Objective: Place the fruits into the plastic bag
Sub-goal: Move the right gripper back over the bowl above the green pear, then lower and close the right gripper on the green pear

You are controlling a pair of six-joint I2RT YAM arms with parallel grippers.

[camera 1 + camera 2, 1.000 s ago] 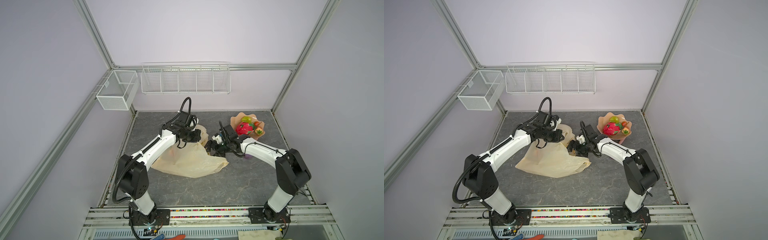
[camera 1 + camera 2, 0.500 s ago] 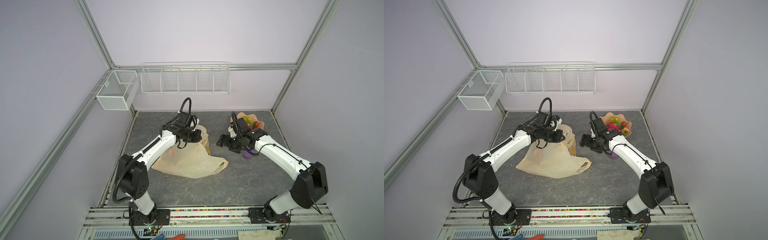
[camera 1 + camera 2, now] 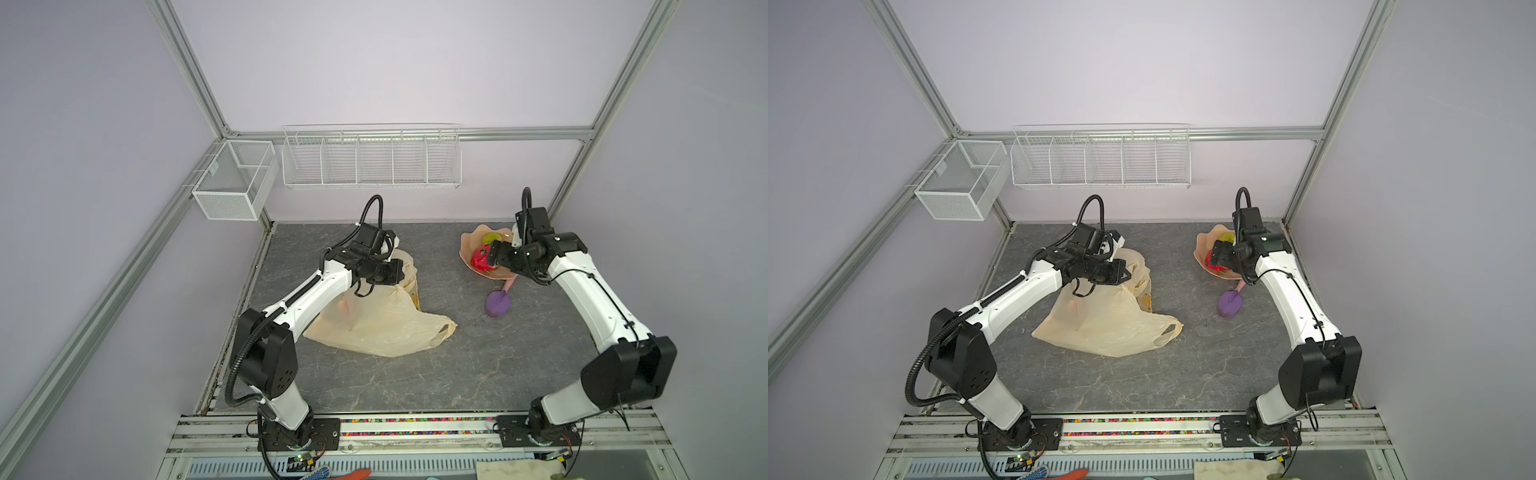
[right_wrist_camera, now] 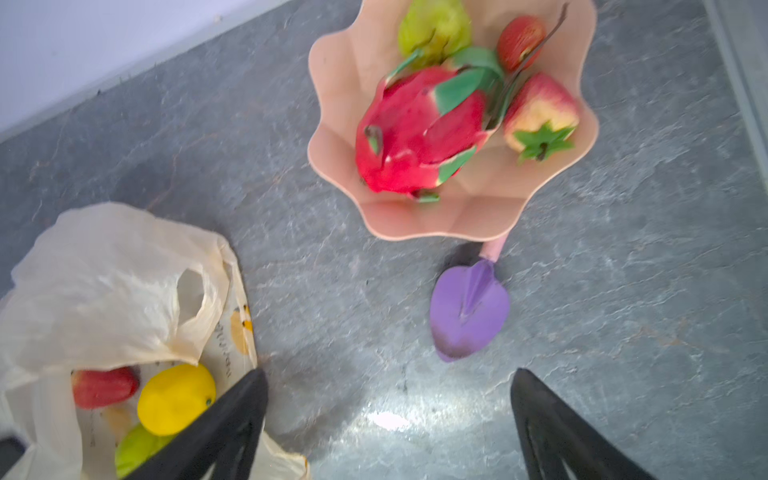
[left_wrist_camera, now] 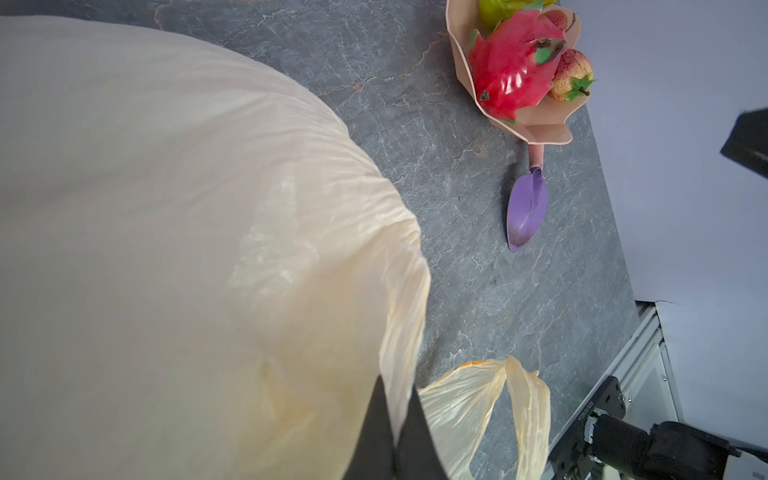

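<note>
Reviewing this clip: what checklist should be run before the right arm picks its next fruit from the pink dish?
1. Right gripper open and empty: ok.
2. Left gripper pinched on the thin cream-yellow plastic bag: ok.
3. Bag mouth open, yellow toy citrus visible inside: ok.
4. Pink wavy-edged dish emptied: not ok; the red-pink dragon fruit and smaller fruits lie in it.
5. Purple scoop outside the dish, beside it: ok.
6. Jaws wide enough for the dragon fruit: cannot tell.
</note>
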